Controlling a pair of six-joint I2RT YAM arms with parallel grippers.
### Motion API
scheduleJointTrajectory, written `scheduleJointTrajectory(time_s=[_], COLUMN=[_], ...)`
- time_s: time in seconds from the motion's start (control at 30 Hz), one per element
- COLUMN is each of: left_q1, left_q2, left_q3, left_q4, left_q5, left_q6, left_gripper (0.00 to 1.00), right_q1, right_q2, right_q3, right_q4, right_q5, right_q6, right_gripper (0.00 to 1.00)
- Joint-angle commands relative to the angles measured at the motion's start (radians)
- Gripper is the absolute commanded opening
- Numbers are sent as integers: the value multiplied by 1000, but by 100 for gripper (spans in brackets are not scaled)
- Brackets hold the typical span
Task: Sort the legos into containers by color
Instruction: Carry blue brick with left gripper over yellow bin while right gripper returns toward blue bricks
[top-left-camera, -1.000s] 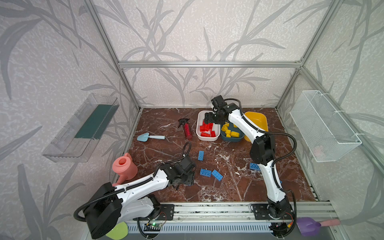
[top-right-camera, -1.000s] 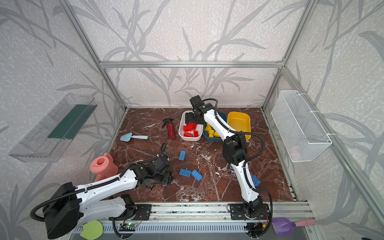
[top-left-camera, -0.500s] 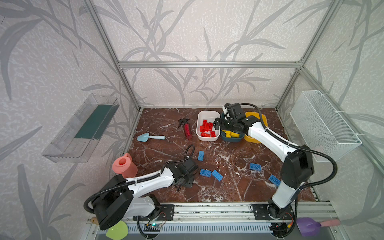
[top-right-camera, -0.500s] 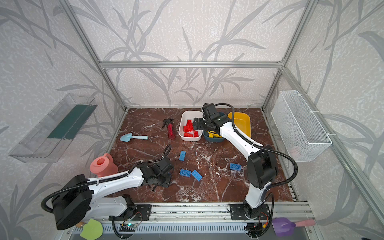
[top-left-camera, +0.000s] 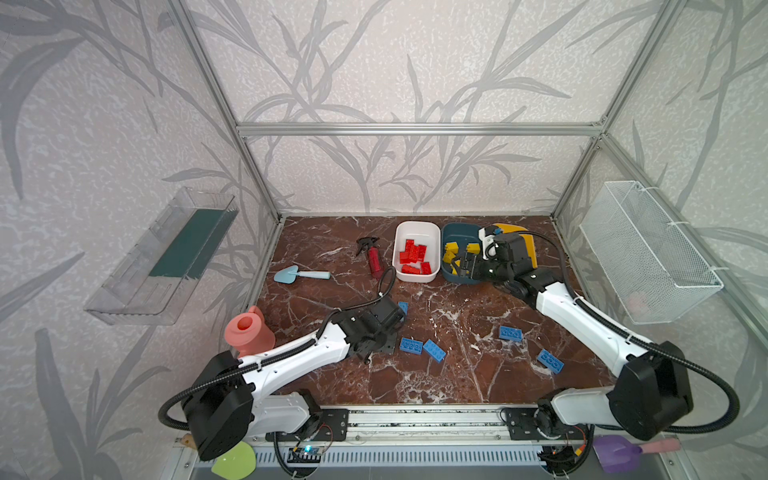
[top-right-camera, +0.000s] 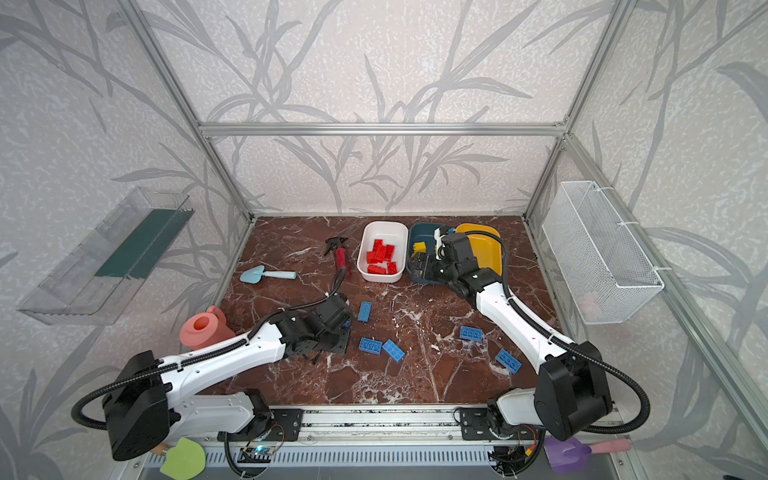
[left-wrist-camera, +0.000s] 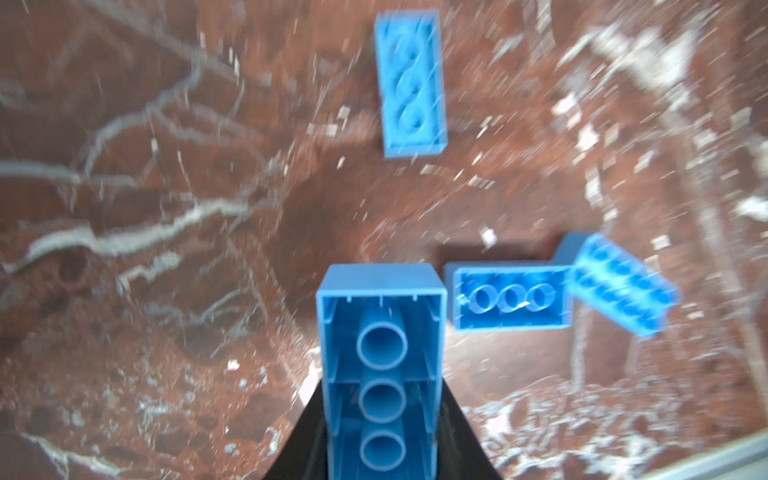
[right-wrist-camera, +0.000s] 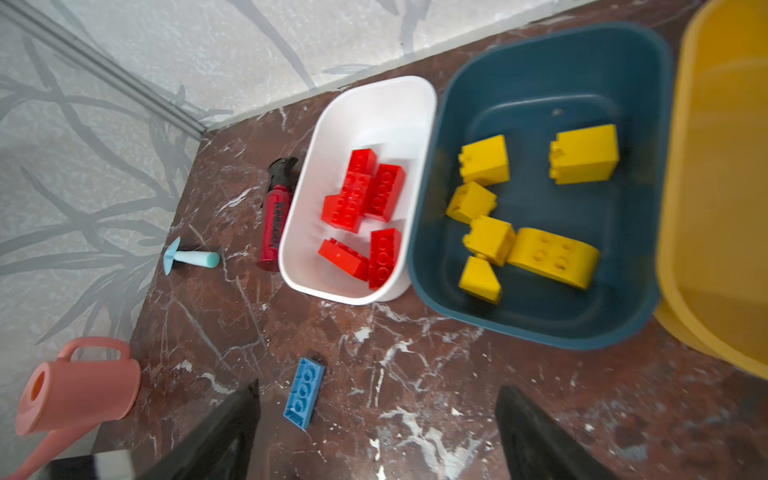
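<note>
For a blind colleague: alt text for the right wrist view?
The white tub holds red bricks, teal tub yellow bricks, beside a yellow tub. A blue brick lies on the table by the open end effector.

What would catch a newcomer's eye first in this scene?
Bright red bricks sit in the white tub at the back, with yellow bricks in the teal tub beside it. Blue bricks lie scattered on the marble table in front, and the left gripper clamps another blue brick.

Yellow tub (top-right-camera: 484, 243) partly behind right arm (top-right-camera: 511, 311), blue brick (left-wrist-camera: 380, 365) cropped by edge
</note>
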Motion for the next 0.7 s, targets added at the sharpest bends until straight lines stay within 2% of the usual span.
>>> scheduleJointTrajectory(time_s=[0.0, 0.2, 0.47, 0.67], left_q1=[4, 9, 38, 58], left_q2=[37, 192, 490, 735], left_q3=[98, 308, 638, 987], left_q4=[-13, 4, 32, -13], left_q5=[-19, 21, 101, 166], left_q6=[50, 124, 202, 270], left_gripper=[32, 31, 30, 30], right_q1=[-45, -127, -197, -203], right_q2=[-88, -245, -480, -588], right_q3=[-71, -197, -318, -373], right_q4=[63, 9, -34, -67], right_q5=[-49, -58, -113, -156], right_q6=[20, 22, 5, -4], right_gripper=[90, 90, 90, 89])
